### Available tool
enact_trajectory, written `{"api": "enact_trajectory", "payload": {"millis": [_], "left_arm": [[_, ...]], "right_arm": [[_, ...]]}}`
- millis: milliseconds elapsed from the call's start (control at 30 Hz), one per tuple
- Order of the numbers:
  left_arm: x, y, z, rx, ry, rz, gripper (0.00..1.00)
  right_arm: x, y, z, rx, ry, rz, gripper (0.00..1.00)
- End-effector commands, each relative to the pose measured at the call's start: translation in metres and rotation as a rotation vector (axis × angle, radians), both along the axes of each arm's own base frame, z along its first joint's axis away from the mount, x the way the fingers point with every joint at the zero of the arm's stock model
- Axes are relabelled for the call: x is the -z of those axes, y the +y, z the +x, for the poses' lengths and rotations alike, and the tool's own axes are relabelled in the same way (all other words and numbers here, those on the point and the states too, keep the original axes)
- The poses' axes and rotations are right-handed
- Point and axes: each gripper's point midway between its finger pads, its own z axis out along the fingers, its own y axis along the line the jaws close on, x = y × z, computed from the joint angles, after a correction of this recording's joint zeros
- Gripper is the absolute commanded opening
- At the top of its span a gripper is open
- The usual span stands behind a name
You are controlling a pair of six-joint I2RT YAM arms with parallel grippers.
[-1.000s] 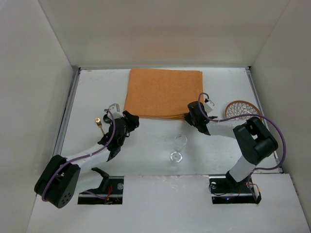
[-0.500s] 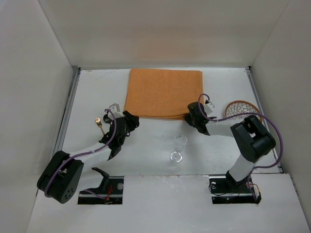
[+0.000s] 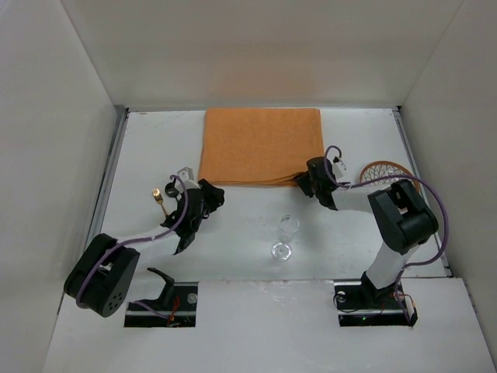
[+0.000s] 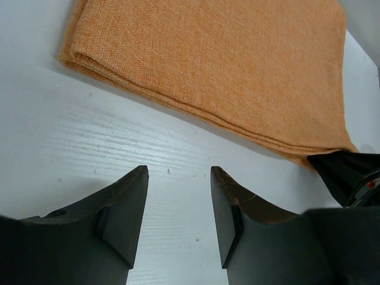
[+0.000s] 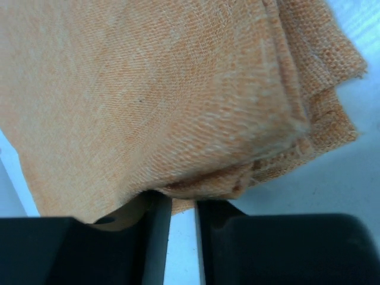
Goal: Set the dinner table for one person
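The white dinner table point(image 3: 147, 148) carries a folded orange cloth placemat point(image 3: 260, 148) at its far middle. My right gripper point(image 3: 308, 180) is at the placemat's near right corner. In the right wrist view point(image 5: 183, 205) its jaws stand almost together at the folded edge of the placemat point(image 5: 166, 89). My left gripper point(image 3: 211, 194) is open and empty just in front of the placemat's near left corner. In the left wrist view point(image 4: 178, 178) bare table shows between its fingers, with the placemat point(image 4: 208, 59) beyond them.
A clear stemmed glass point(image 3: 286, 233) stands in front of the placemat, between the arms. A round patterned plate point(image 3: 386, 175) lies at the right, behind the right arm. A small gold utensil point(image 3: 158, 198) lies left of the left arm. Metal rails edge the table's sides.
The placemat has slid a little toward the far side and left, pushed by my right gripper at its corner. My left gripper has barely moved.
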Motion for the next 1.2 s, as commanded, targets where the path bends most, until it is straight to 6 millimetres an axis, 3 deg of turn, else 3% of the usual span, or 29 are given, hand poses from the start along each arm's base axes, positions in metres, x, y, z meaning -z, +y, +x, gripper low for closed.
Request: {"api": "enact_trajectory", "payload": {"millis": [0, 100, 133, 300, 400, 467, 567, 600, 633, 700, 733, 833, 900, 1033, 1167], "left_arm": [[-0.02, -0.01, 0.009, 0.012, -0.058, -0.065, 0.44], [-0.021, -0.007, 0.01, 0.003, -0.061, -0.066, 0.44], [-0.023, -0.004, 0.01, -0.002, -0.067, -0.07, 0.44], [-0.035, 0.002, 0.008, -0.013, -0.103, -0.07, 0.42], [-0.039, -0.002, 0.007, -0.001, -0.103, -0.062, 0.38], [-0.037, -0.005, 0.006, 0.009, -0.094, -0.052, 0.33], [-0.039, -0.012, 0.005, 0.028, -0.095, -0.052, 0.27], [-0.038, -0.015, 0.004, 0.036, -0.093, -0.047, 0.26], [-0.038, -0.016, 0.005, 0.038, -0.094, -0.045, 0.24], [-0.038, -0.019, 0.004, 0.045, -0.09, -0.046, 0.21], [-0.039, -0.021, 0.004, 0.05, -0.092, -0.045, 0.21], [-0.039, -0.023, 0.003, 0.059, -0.095, -0.039, 0.21], [-0.039, -0.021, 0.003, 0.054, -0.095, -0.038, 0.22], [-0.035, -0.019, 0.004, 0.045, -0.088, -0.043, 0.24], [-0.035, -0.018, 0.004, 0.04, -0.086, -0.048, 0.27]], "right_arm": [[-0.016, -0.019, 0.006, 0.052, -0.053, -0.034, 0.36], [-0.033, -0.02, 0.002, 0.014, -0.102, -0.067, 0.64], [-0.04, -0.016, -0.001, -0.018, -0.118, -0.083, 0.69], [-0.072, 0.002, -0.046, -0.157, -0.18, -0.128, 0.76], [-0.092, -0.011, -0.069, -0.171, -0.218, -0.146, 0.77], [-0.105, -0.035, -0.079, -0.117, -0.252, -0.158, 0.7], [-0.124, -0.087, -0.085, 0.026, -0.296, -0.197, 0.34], [-0.131, -0.112, -0.089, 0.102, -0.313, -0.202, 0.17], [-0.137, -0.131, -0.092, 0.163, -0.323, -0.208, 0.12], [-0.14, -0.164, -0.095, 0.267, -0.319, -0.224, 0.12], [-0.139, -0.183, -0.097, 0.327, -0.314, -0.238, 0.18], [-0.123, -0.231, -0.104, 0.504, -0.271, -0.238, 0.5], [-0.107, -0.255, -0.106, 0.588, -0.23, -0.227, 0.66], [-0.085, -0.292, -0.116, 0.701, -0.165, -0.205, 0.7], [-0.067, -0.329, -0.139, 0.83, -0.097, -0.232, 0.71]]}}
